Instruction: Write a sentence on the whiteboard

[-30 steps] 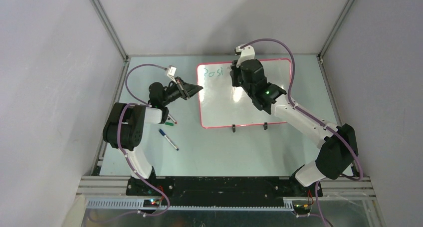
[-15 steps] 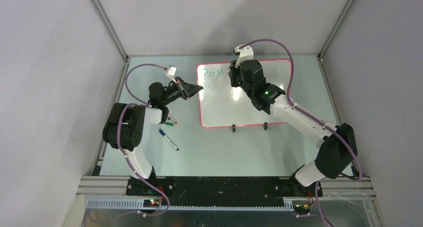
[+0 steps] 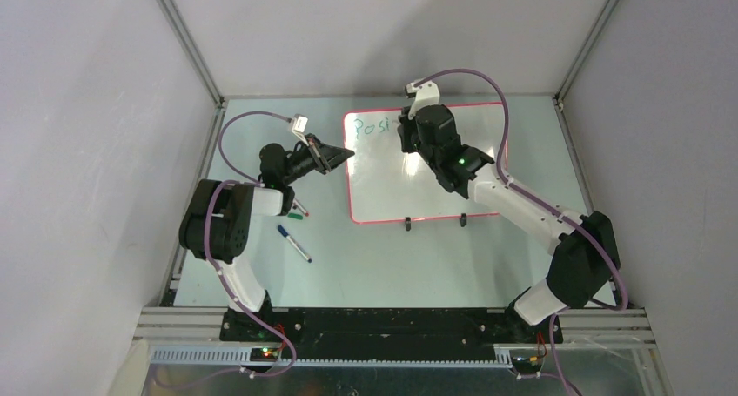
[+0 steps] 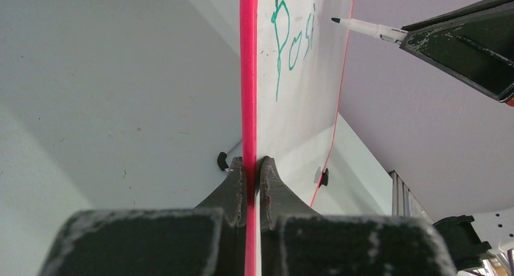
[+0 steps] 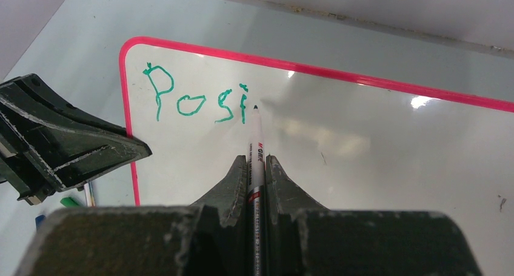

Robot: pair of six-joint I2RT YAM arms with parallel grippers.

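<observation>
Left gripper (image 4: 250, 164) clamps the whiteboard (image 4: 303, 106) at its left rim. Right gripper (image 5: 257, 161) grasps a marker (image 5: 255, 136), tip just right of the sentence (image 5: 194, 101) "Posi".

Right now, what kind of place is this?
Likely a robotics lab test cell: aluminium rails framing plain walls, two arms bolted to the table, a whiteboard pinched by the left gripper, and the right gripper holding a marker.
</observation>
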